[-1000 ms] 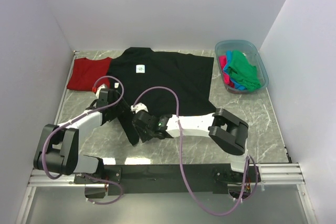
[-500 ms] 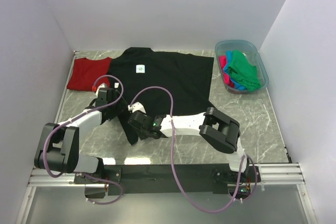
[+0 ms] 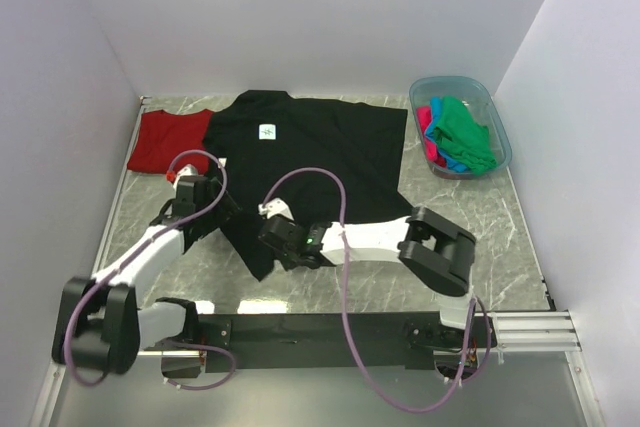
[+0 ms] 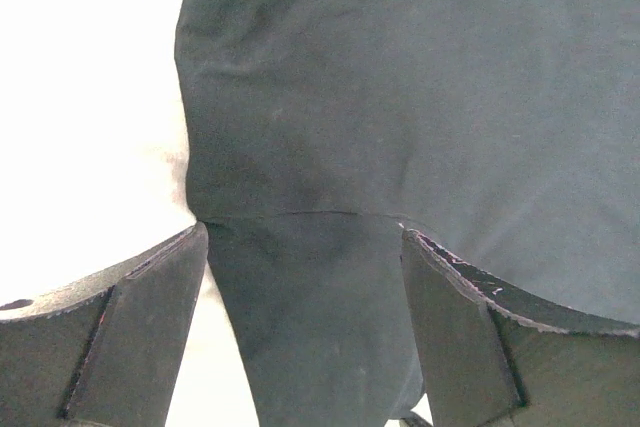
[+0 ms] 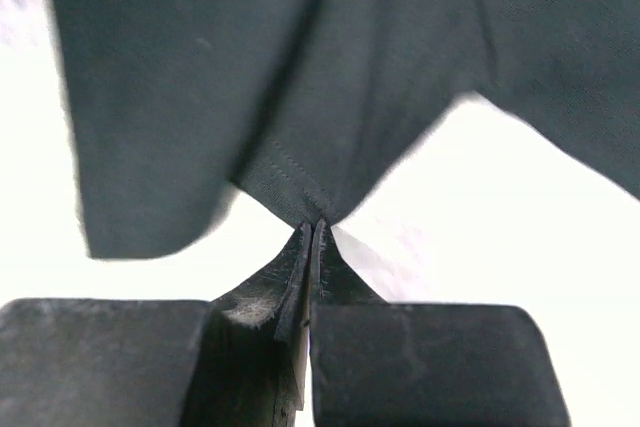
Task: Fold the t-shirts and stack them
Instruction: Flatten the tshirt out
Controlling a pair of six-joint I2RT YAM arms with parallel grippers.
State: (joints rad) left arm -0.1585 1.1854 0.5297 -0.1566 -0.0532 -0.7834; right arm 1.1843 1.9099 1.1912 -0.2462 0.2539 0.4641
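Cloth is pinched between the closed fingers of my right claw [image 5: 312,232]: a stitched hem of the black t-shirt [image 3: 320,152], gathered into a small peak at the tips, low over the marble-patterned table [image 3: 480,237]. From above, that claw sits at about 7 o'clock from the table's middle, on the narrow flap of black cloth that trails toward the near edge.

My left claw [image 4: 300,247] is spread wide, with one finger on either side of the same flap where a seam crosses it. Whether those fingers touch the cloth I cannot tell. It lies at about 10 o'clock from the right claw, close beside it.

Beyond both, the rest of the black t-shirt lies flat across the middle of the table, its small white label [image 3: 267,131] face up near the collar at 11 o'clock. At 10 o'clock a dark red t-shirt [image 3: 165,140] lies flat, its edge meeting the black one. At 2 o'clock, well apart, a translucent blue tub [image 3: 450,80] holds a crumpled green t-shirt [image 3: 465,132] on top of pink [image 3: 427,144] and blue [image 3: 437,112] ones.
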